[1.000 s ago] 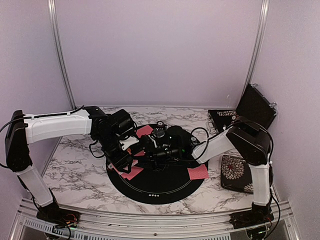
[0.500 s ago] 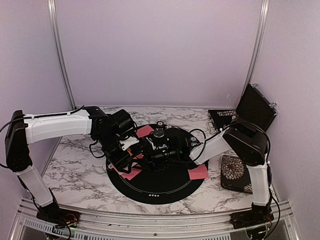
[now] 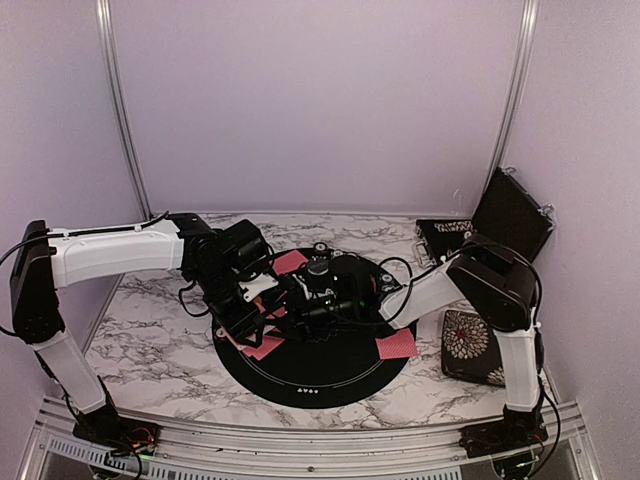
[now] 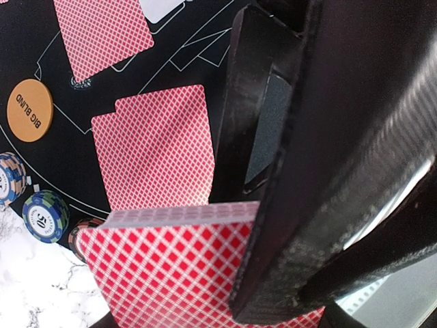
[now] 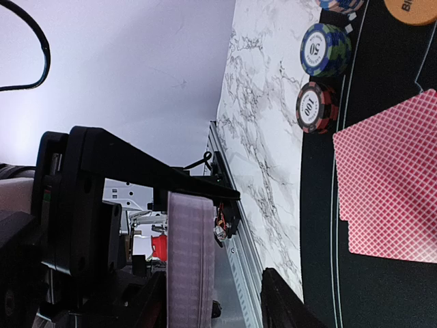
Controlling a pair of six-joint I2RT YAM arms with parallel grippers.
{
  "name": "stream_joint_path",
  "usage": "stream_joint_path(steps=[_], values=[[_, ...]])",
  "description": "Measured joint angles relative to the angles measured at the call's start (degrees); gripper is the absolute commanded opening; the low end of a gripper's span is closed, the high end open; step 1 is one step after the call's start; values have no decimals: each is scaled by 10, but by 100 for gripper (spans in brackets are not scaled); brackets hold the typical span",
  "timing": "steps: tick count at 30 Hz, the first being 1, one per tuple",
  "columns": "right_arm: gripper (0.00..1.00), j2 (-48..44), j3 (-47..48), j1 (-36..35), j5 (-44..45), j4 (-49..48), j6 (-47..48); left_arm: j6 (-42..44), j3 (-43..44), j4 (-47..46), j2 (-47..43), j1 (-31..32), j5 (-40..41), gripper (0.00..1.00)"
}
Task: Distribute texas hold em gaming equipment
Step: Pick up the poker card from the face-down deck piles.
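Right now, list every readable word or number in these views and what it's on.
"BIG BLIND": orange button
"50": blue-green chip stack
"100": red-black chip stack
Number on the pale chip stack: cut off by the frame
White print on the mat: too small

A marble table [image 3: 150, 330] carries a round black mat [image 3: 320, 380], a floral case [image 3: 468, 345] and a chip stack [image 5: 326, 49].
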State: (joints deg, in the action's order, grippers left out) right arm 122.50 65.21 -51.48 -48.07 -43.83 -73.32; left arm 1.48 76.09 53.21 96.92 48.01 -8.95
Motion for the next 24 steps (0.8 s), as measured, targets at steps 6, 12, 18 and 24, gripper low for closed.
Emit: stream_joint_path(steps=[6, 12, 18, 24], values=[[43, -6, -2, 3, 4, 9, 8, 0, 0, 0, 0, 0, 0, 55], [42, -14, -2, 7, 8, 24, 17, 0, 0, -2, 0, 0, 0, 55], [42, -18, -5, 9, 9, 30, 20, 0, 0, -2, 0, 0, 0, 55], [42, -23, -7, 11, 10, 40, 26, 0, 0, -3, 0, 0, 0, 55]])
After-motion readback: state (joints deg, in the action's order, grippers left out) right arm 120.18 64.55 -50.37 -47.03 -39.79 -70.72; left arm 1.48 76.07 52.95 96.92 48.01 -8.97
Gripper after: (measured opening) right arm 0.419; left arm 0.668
